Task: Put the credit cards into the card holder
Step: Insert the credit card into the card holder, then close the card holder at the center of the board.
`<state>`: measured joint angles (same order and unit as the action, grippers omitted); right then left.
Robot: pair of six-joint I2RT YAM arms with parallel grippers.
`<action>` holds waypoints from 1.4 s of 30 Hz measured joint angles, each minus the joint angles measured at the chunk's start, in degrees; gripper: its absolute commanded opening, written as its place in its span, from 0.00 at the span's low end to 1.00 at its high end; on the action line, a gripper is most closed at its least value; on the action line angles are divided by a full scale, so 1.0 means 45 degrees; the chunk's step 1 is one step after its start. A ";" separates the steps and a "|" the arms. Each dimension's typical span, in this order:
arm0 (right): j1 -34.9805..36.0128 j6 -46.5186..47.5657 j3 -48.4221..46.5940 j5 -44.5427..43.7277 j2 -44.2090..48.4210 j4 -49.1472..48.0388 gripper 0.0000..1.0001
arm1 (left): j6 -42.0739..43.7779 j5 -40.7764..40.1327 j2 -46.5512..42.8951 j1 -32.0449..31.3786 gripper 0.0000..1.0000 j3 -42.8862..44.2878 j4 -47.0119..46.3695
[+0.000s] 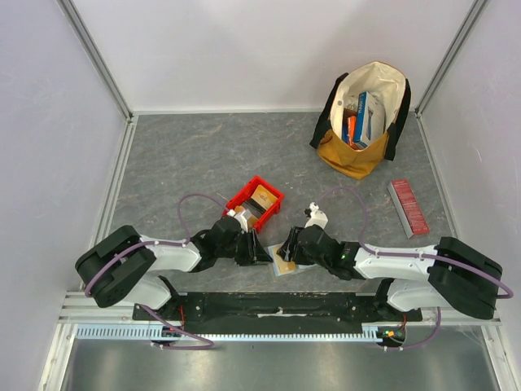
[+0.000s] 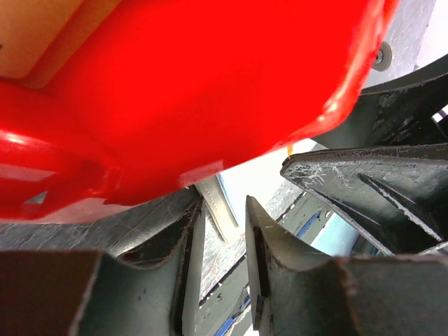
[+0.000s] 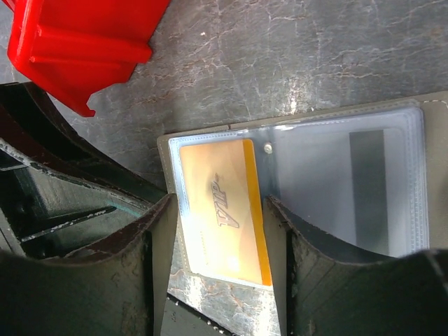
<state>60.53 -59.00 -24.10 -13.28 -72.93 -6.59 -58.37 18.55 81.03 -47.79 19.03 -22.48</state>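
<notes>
The card holder (image 3: pixel 315 119) lies open on the table, clear sleeves up; in the top view it shows as a small flat piece (image 1: pixel 285 265) under both grippers. A tan card marked VIP (image 3: pixel 210 175) sits in its left sleeve, and the right one is empty, with a dark stripe (image 3: pixel 329 182) showing. My right gripper (image 3: pixel 218 210) (image 1: pixel 285 251) is open, its fingers either side of the tan card. My left gripper (image 2: pixel 225 210) (image 1: pixel 262 252) is open by a narrow gap at the holder's stitched edge (image 2: pixel 217 203). Another tan card (image 1: pixel 262 195) lies in the red bin (image 1: pixel 244 195).
The red bin (image 2: pixel 210 84) (image 3: pixel 84 42) stands right behind the left gripper, almost touching it. A cloth tote bag (image 1: pixel 362 155) with colourful boxes stands at the back right. A long red ribbed box (image 1: pixel 409 208) lies at the right.
</notes>
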 measured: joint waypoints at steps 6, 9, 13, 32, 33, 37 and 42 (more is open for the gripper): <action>-0.0083 -0.0073 0.0063 0.0228 -0.0253 -0.0238 0.52 | -0.0073 -0.0078 0.0053 -0.0010 0.25 -0.0005 0.0039; -0.0117 -0.0068 0.0063 0.0306 -0.0384 -0.0457 0.53 | -0.0078 -0.0117 0.0053 -0.0010 0.17 -0.0005 0.0180; -0.0131 0.0063 0.0039 0.0311 -0.0291 -0.0364 0.60 | -0.0078 -0.0185 0.0049 -0.0010 0.02 -0.0005 0.0452; 0.0000 0.2948 -0.2181 -0.2059 0.3293 0.4945 0.74 | 0.0865 -0.1185 -0.3793 -0.0083 0.14 0.0223 0.4493; 0.0000 0.3016 -0.2181 -0.2113 0.3264 0.5149 0.74 | 0.0923 -0.1234 -0.3837 -0.0083 0.16 0.0238 0.4648; 0.0000 0.3177 -0.2317 -0.2361 0.2608 0.5897 0.74 | 0.1039 -0.1433 -0.3857 -0.0078 0.29 0.0398 0.5357; 0.0005 0.3332 -0.2497 -0.2871 0.1666 0.6640 0.75 | 0.1035 -0.1433 -0.3881 -0.0078 0.34 0.0413 0.5498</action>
<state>60.55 -44.01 -35.33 -26.20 -65.43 23.29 -53.71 12.10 63.57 -48.14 20.88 2.26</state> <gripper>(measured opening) 0.742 0.323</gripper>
